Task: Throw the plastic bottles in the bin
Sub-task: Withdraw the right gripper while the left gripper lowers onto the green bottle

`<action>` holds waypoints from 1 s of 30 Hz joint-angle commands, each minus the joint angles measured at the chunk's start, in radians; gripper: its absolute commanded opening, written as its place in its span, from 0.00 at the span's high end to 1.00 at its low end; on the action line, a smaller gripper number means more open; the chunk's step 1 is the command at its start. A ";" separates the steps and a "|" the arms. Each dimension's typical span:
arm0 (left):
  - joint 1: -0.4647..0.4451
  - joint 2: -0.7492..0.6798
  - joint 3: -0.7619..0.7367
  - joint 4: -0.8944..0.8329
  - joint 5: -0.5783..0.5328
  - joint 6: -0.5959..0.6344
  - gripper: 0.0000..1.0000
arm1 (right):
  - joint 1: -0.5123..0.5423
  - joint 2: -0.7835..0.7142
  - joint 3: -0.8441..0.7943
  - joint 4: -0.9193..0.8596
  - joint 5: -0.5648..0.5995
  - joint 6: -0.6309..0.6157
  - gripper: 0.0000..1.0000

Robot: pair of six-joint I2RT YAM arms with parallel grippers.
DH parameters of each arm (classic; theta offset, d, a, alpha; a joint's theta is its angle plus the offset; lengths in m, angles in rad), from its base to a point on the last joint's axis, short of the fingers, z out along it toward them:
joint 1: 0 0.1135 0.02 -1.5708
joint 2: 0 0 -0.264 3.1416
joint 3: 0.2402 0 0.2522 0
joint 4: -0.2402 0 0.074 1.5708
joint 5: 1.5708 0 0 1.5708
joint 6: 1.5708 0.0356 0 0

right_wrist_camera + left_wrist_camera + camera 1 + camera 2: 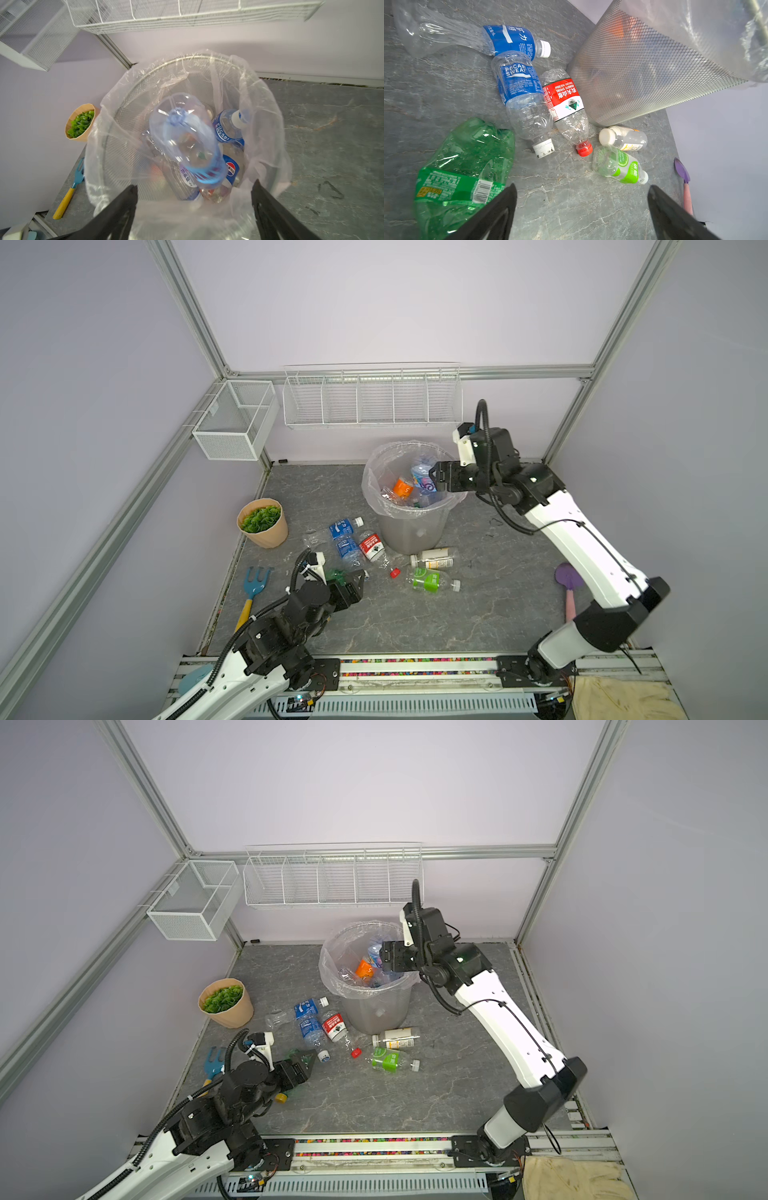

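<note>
In both top views the right gripper [433,477] hangs over the bin [411,531] at its right rim. A blue-tinted bottle [420,479] sits just in front of it, inside the bin's mouth, beside an orange bottle [402,487]. The left gripper [360,577] is low, in front of the bin and to its left, at a green bottle [336,575]. At the bin's foot lie a blue-label pair [341,528], a red-label bottle [371,546], a white-cap bottle [432,559] and a lime-label bottle [430,580].

In the left wrist view the left gripper's jaws stand wide with only bare floor [571,197] between them. The green bottle is just beside one finger [500,207]; I cannot tell whether they touch.

In the right wrist view the right gripper's jaws stand wide and hold nothing. The blue-tinted bottle, blurred, is inside the bin's mouth, clear of both fingers, above other bottles piled in the bin.
</note>
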 commanded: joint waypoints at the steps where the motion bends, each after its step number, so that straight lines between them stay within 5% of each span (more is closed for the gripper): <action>1: -0.006 0.016 0.023 -0.028 -0.030 0.013 0.03 | 0.007 -0.124 -0.076 0.055 0.064 -0.019 0.12; 13: -0.005 0.064 0.084 -0.141 -0.115 0.034 0.00 | 0.006 -0.353 -0.300 0.095 0.076 0.013 0.12; 20: 0.010 0.244 0.134 -0.189 -0.129 0.061 0.00 | 0.005 -0.427 -0.377 0.089 0.081 0.019 0.12; 30: 0.196 0.353 0.103 -0.110 0.004 0.153 0.01 | -0.007 -0.491 -0.490 0.081 0.095 0.034 0.12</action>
